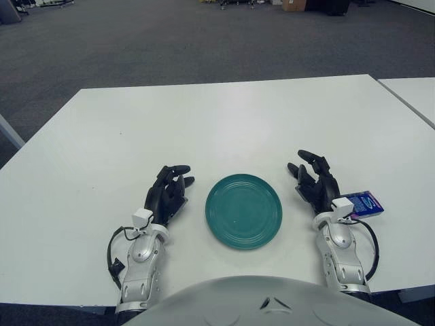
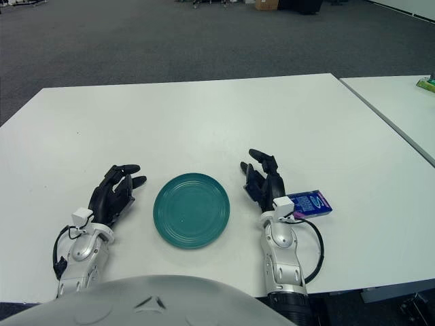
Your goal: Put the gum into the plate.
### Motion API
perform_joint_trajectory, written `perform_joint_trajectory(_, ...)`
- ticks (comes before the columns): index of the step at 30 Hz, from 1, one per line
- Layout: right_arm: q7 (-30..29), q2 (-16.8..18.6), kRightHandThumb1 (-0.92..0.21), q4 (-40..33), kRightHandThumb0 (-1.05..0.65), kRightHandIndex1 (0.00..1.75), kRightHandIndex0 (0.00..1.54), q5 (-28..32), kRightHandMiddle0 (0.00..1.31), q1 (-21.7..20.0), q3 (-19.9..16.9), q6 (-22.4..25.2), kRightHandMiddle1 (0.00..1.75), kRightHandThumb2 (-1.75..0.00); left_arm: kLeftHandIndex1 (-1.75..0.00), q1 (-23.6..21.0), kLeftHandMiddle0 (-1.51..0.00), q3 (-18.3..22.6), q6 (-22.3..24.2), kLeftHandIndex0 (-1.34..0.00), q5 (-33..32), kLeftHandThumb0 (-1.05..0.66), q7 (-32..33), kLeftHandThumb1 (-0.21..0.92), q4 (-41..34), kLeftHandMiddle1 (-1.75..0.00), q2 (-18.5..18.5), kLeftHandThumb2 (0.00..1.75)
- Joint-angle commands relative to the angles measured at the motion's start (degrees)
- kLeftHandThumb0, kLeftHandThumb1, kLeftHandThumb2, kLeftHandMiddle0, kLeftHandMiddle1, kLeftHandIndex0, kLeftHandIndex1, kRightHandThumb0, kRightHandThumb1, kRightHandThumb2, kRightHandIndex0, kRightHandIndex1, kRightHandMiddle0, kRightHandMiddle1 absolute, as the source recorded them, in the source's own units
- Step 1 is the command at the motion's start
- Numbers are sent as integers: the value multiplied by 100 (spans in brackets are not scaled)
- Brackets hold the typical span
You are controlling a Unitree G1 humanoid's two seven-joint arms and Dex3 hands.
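A teal plate (image 1: 243, 210) lies empty on the white table (image 1: 217, 122), near the front edge at the middle. A blue pack of gum (image 1: 365, 204) lies flat on the table to the right of my right hand, partly hidden behind it. My right hand (image 1: 314, 180) rests between the plate and the gum, fingers spread upward and holding nothing. My left hand (image 1: 171, 187) rests on the table just left of the plate, fingers relaxed and empty.
A second white table (image 1: 411, 95) stands to the right across a narrow gap, with a small green object (image 2: 427, 83) on it. Grey carpet lies beyond the table's far edge.
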Motion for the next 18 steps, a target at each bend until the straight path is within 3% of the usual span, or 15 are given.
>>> perform_joint_trajectory(1,7,85,-92,305,-63,4,68,67,11,219,14,443,91,-77,-120,13,-48,19,87,-41,-38,-56,-20,92,43,-99,13,66)
perform_joint_trajectory(18,-2,72,-92,283,-64,4,69,17,11,213,39,464,90,-77,-122,-5,-46,-1,76,-44,120,-55,39,92,26,-99,51,65)
